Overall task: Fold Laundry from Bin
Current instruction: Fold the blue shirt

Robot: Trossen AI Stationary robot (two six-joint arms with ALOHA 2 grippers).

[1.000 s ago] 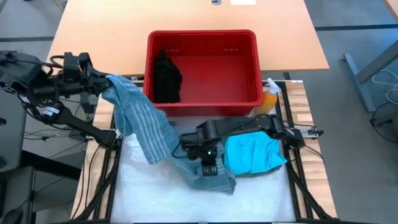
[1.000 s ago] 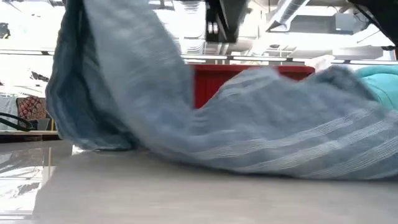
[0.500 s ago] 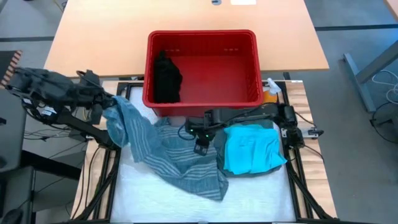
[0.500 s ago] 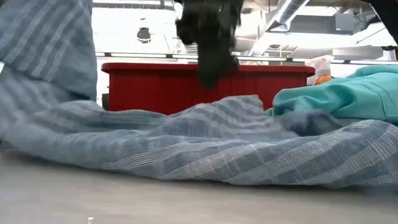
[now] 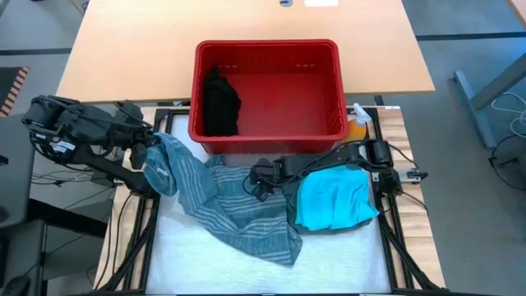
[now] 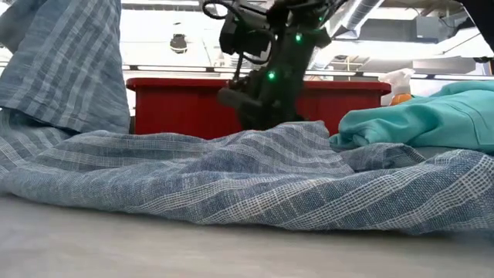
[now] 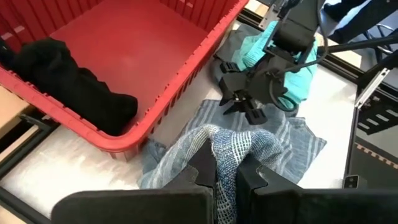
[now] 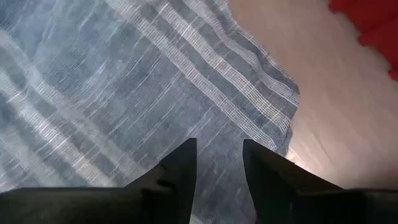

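A blue-grey striped cloth (image 5: 234,210) lies spread over the white mat in front of the red bin (image 5: 267,43). Its left end rises to my left gripper (image 5: 151,154), which is shut on it at the table's left side. My right gripper (image 5: 258,182) stands open, pointing steeply down over the cloth's far edge (image 8: 267,106), just in front of the bin. In the low view its fingertips are hidden behind a ridge of the cloth (image 6: 278,143). A black garment (image 5: 220,103) lies in the bin's left half. My left gripper pinches a bunched end of the striped cloth (image 7: 227,146) between its two fingers (image 7: 202,163), several layers gathered. The fingers come from the table's left, slanting down. That end is held up off the table, and the cloth runs slack from it down onto the mat. My right gripper is close over the cloth; whether it touches I cannot tell.
A bright teal garment (image 5: 333,197) lies on a grey-green one at the mat's right, next to my right arm. An orange spray bottle (image 5: 356,125) stands at the bin's right corner. A wooden table top (image 5: 123,49) extends behind the bin.
My right gripper has gone from the cloth's near end toward the bin and down, tipping to point steeply downward. My left gripper has sunk. The cloth, hanging high from the left gripper a second ago, has dropped and lies spread on the mat.
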